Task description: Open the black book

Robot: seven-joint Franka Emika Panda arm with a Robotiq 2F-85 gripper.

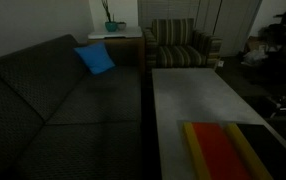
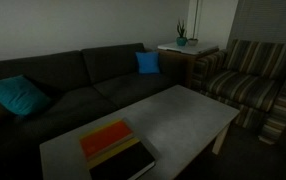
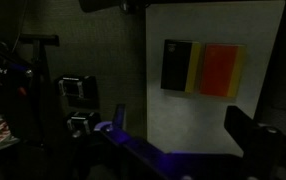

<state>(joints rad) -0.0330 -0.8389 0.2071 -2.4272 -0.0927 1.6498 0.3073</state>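
The black book lies closed and flat on the grey table, near one end. Beside it lies a red-orange book with a yellow stripe, in both exterior views and in the wrist view. My gripper shows only in the wrist view. It is open and empty, high above the table, with the black book well clear of the two fingers. The arm is out of view in both exterior views.
A dark sofa runs along one long side of the table, with blue cushions. A striped armchair and a side table with a potted plant stand beyond. Dark equipment stands on the floor beside the table.
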